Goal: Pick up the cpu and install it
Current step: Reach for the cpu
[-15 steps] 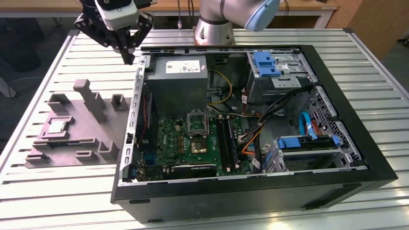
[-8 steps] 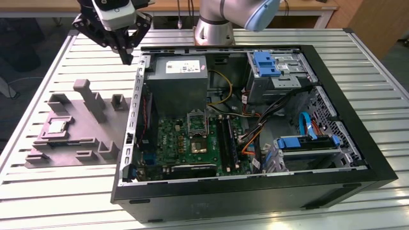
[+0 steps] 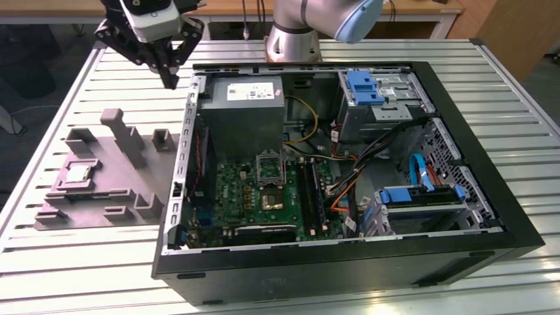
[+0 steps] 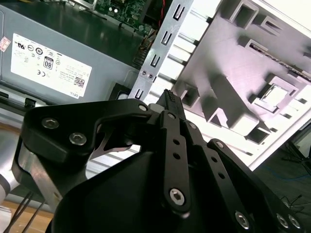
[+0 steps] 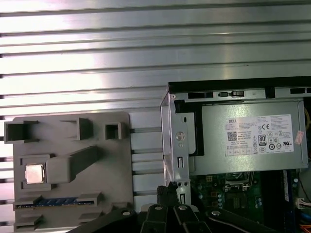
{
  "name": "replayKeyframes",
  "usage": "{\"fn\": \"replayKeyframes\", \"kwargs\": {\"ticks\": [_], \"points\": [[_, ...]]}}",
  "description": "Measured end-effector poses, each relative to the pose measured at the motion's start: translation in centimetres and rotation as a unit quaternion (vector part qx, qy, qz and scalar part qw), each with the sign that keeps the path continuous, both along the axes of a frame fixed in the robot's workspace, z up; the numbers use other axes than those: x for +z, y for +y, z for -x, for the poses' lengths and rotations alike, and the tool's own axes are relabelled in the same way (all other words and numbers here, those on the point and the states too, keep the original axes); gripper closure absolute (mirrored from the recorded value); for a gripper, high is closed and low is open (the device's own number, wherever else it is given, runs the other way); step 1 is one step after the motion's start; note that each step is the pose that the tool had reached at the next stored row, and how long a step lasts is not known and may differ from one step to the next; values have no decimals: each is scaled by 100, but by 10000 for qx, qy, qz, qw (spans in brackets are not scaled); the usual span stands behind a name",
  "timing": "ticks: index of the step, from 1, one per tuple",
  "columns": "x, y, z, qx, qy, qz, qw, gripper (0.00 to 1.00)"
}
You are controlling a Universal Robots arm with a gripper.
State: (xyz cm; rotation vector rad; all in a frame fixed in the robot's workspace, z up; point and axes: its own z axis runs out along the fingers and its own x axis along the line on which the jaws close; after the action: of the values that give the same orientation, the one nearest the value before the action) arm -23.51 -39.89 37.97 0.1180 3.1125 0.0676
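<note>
1. The one clear piece of writing is a white label (image 3: 254, 92) on the grey power supply (image 3: 248, 125) inside the black computer case (image 3: 350, 275). It carries rows of small dark print, certification marks and a code square, seen in both wrist views (image 5: 261, 136) (image 4: 46, 65).
2. The cpu (image 3: 77, 174) is a small flat square with a pale silvery top. It lies flat in a square pocket of the grey tray (image 3: 96, 197), which sits on the slatted metal worktop (image 3: 88, 262) to the exterior view's left of the case. In the first wrist view the chip (image 5: 33, 173) shines brighter than the tray (image 5: 114, 184).
3. The gripper (image 3: 170, 80) hangs above the worktop by the case's far corner, well apart from the cpu. Its jaws are closed to a point and hold nothing.
4. On the green motherboard (image 3: 249, 190) the dark socket (image 3: 271, 199) lies bare.
5. The gripper's black linkages cover much of the second wrist view. A blue strip (image 5: 58, 201) lies in a tray slot; I cannot tell what it is.
</note>
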Motion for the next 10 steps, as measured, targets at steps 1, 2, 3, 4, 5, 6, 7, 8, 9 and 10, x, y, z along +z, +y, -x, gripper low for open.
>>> {"fn": "replayKeyframes", "kwargs": {"ticks": [1, 2, 3, 4, 5, 6, 7, 8, 9, 10], "points": [[-1, 0, 4, 0, 0, 0, 10000, 89], [-1, 0, 9, 0, 0, 0, 10000, 89], [-1, 0, 12, 0, 0, 0, 10000, 89], [-1, 0, 15, 1, 0, 0, 10000, 89], [-2, 0, 19, 0, 0, 0, 10000, 89], [-2, 0, 22, 0, 0, 0, 10000, 89], [-3, 0, 25, 0, 0, 0, 10000, 89], [-3, 0, 27, 0, 0, 0, 10000, 89], [-3, 0, 30, 0, 0, 0, 10000, 89], [-4, 0, 33, 0, 0, 0, 10000, 89]]}}
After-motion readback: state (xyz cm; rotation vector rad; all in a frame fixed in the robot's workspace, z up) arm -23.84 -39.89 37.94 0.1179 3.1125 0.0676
